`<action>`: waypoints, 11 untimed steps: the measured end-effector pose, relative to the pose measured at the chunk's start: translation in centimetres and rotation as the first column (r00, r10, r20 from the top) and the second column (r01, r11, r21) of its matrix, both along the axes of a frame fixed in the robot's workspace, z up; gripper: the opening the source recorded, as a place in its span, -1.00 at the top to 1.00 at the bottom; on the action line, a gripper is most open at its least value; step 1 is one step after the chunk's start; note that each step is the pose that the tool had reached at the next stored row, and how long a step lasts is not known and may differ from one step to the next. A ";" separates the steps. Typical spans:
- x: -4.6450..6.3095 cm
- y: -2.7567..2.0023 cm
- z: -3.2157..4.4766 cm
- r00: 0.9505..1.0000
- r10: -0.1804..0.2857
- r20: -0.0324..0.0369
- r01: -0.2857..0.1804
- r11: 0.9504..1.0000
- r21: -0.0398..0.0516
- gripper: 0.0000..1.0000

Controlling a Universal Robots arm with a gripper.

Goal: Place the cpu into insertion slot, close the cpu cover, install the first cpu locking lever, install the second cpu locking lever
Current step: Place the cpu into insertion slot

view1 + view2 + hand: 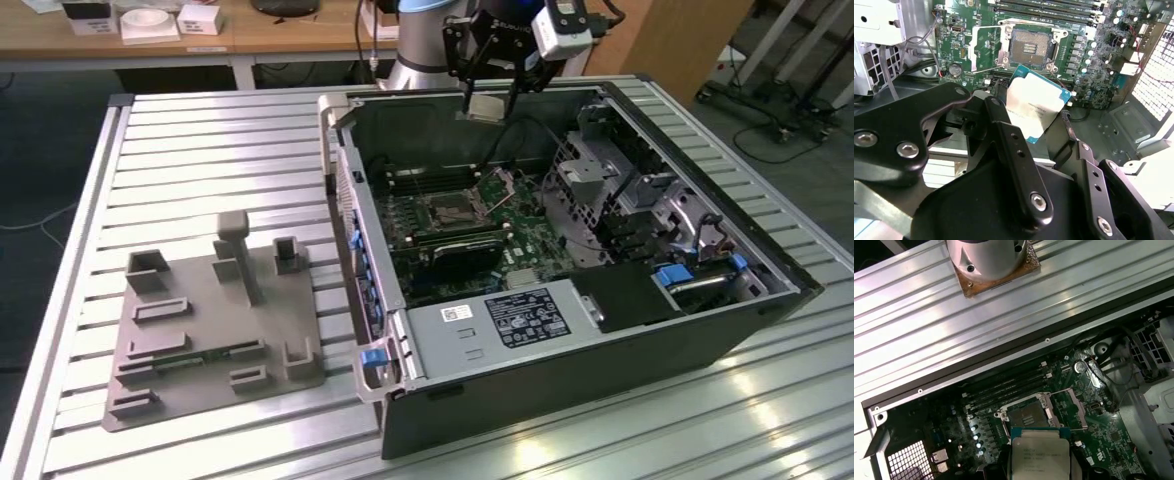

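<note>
One gripper [489,98] hangs in the upper middle of the exterior view, above the far wall of one open computer case [641,345], which lies on a ribbed metal table [214,140]. Its two black fingers [1010,140] are clenched on the edges of the one cpu [483,108], so the chip is in the air and not yet in the board. In both wrist views the cpu [1036,107] [1040,455] shows its flat silver top with a blue-green rim. Below it lies the single insertion slot [1029,47] [1028,415], with its dark centre bare. The one cpu cover [970,50] is swung open just beside the slot. At the exterior view's left, one grey fixture plate [214,320] rests on the table, well apart from the case.
</note>
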State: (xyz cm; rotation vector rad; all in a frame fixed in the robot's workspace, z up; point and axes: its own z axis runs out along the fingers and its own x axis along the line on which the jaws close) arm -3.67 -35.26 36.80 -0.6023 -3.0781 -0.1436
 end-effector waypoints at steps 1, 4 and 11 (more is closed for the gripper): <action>0.0 0.00 0.00 1.000 0.000 0.000 0.000 1.000 0.000 -0.08; 0.0 0.00 0.00 1.000 -0.004 0.000 0.004 1.000 0.000 -0.08; 0.0 0.00 -0.03 0.999 -0.046 0.000 0.046 0.999 0.000 -0.08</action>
